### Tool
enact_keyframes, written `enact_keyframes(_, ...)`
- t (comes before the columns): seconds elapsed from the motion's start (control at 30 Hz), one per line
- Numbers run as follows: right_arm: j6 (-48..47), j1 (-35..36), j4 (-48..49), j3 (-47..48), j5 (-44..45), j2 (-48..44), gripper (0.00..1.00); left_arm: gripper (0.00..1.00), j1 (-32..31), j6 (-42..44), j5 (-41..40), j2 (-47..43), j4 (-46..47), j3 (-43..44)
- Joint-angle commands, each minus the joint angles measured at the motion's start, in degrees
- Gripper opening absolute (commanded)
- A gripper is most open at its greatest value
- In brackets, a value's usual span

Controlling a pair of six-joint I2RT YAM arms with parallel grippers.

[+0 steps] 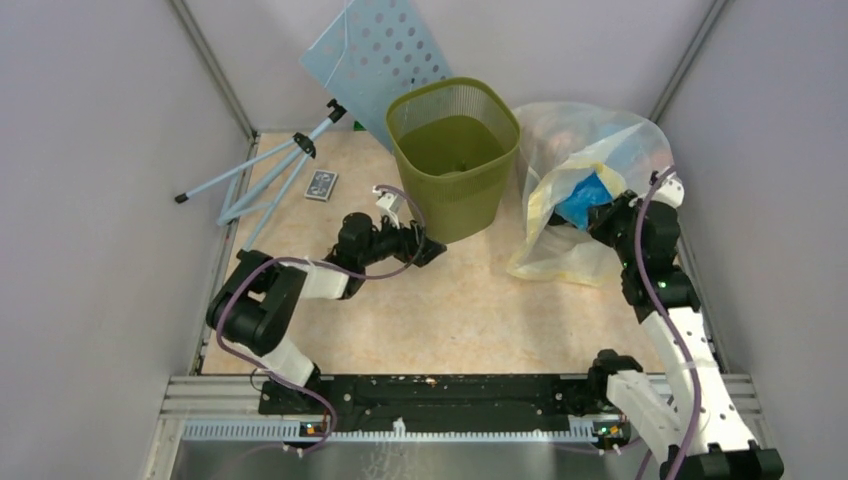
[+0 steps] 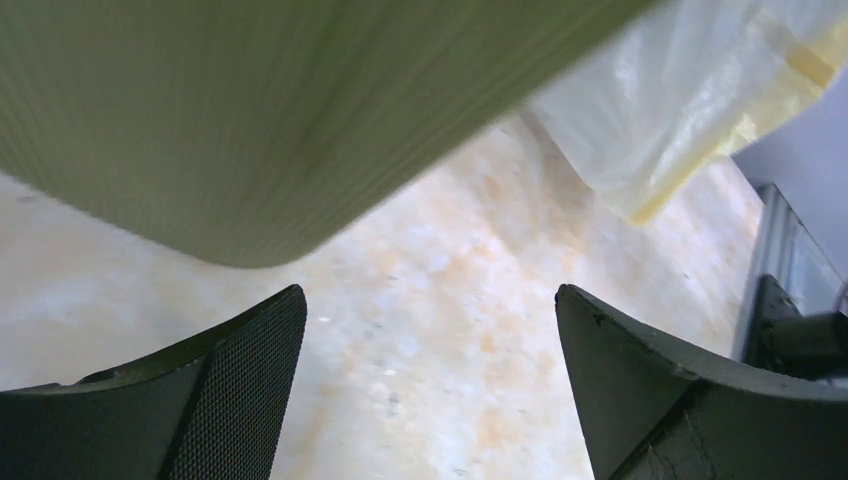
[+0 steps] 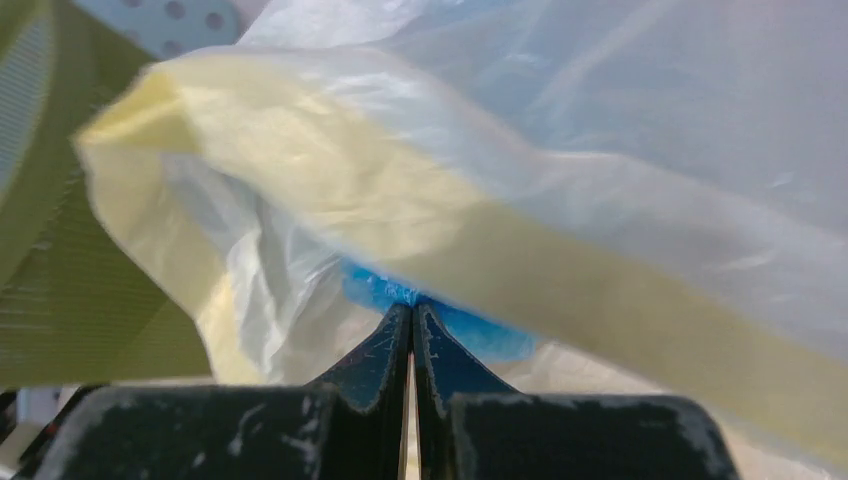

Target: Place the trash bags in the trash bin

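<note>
The olive-green trash bin (image 1: 455, 150) stands upright at the back middle, and its mesh wall (image 2: 250, 100) fills the top of the left wrist view. My left gripper (image 1: 430, 250) (image 2: 428, 295) is open beside the bin's base, nothing between its fingers. A crumpled blue trash bag (image 1: 585, 200) (image 3: 480, 335) sits in the mouth of a large clear yellowish bag (image 1: 590, 140) (image 3: 500, 200). My right gripper (image 1: 602, 215) (image 3: 412, 305) is shut, its tips pinching the blue plastic.
A perforated light-blue panel (image 1: 385, 50) leans on the back wall behind the bin. A light-blue tripod (image 1: 270, 170) lies at the back left with a small patterned card (image 1: 321, 185) beside it. Grey walls close in both sides.
</note>
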Motion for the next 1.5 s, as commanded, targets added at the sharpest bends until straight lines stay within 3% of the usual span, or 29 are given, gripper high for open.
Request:
enact_keyframes(0.0,-4.9,-0.3,-9.8,6.4,-10.6,-5.5,0.0,0.99,-5.2,-0.8,-2.1,-7.7,-3.0,-2.2)
enact_keyframes(0.1,-4.6,-0.3,-11.1,9.9,-18.1,-5.4,0.0,0.99,-9.2,0.4,-4.1,-12.9,-6.7,-4.1)
enact_keyframes(0.2,-4.9,0.6,-3.0,10.0,-48.7,-2.5,0.0,0.99,-12.4,3.1,-5.4,-18.5,-12.4,-5.3)
enact_keyframes(0.27,-0.3,5.8,4.3,7.6,-55.0,-1.6,0.0,0.99,-13.3,4.8,-5.5,-22.0,-17.6,-5.1)
enact_keyframes(0.4,-8.6,25.2,-3.0,7.0,-35.0,-0.9,0.0,0.99,-13.5,4.8,-5.6,-27.5,-27.4,-2.8)
enact_keyframes(0.53,-10.2,35.7,-4.2,6.3,-25.1,4.7,0.0,0.99,-13.6,3.1,-8.0,-30.4,-33.7,1.3)
enact_keyframes(0.77,-7.9,37.0,0.2,4.6,-21.9,10.8,0.0,0.99,-13.5,5.7,-20.2,-31.1,-55.0,18.5)
enact_keyframes(0.9,-7.5,37.0,3.7,1.6,-20.9,11.0,0.0,0.99,-13.5,10.3,-22.9,-27.7,-58.4,25.9)
enact_keyframes(1.03,-7.8,37.1,6.1,-1.4,-22.2,11.5,0.0,0.99,-13.5,16.2,-23.9,-24.6,-55.3,27.4)
enact_keyframes(1.1,-8.8,37.1,6.6,-3.7,-23.5,12.2,0.11,0.99,-13.4,19.4,-22.8,-23.8,-53.8,25.4)
enact_keyframes(1.2,-10.1,37.1,4.1,-4.5,-22.1,12.6,0.41,0.99,-13.4,23.3,-21.1,-23.2,-57.4,27.1)
enact_keyframes(1.3,-10.3,37.1,1.2,-4.8,-15.3,10.8,0.44,0.99,-13.5,27.8,-22.0,-23.5,-60.8,27.8)
enact_keyframes(1.43,-8.6,37.1,-0.8,-4.9,-5.9,7.9,0.45,0.99,-13.5,27.9,-22.1,-25.8,-60.2,24.2)
enact_keyframes(1.47,-7.8,37.2,-0.8,-5.1,-3.5,7.6,0.49,0.99,-13.5,27.9,-21.7,-26.1,-59.5,23.1)
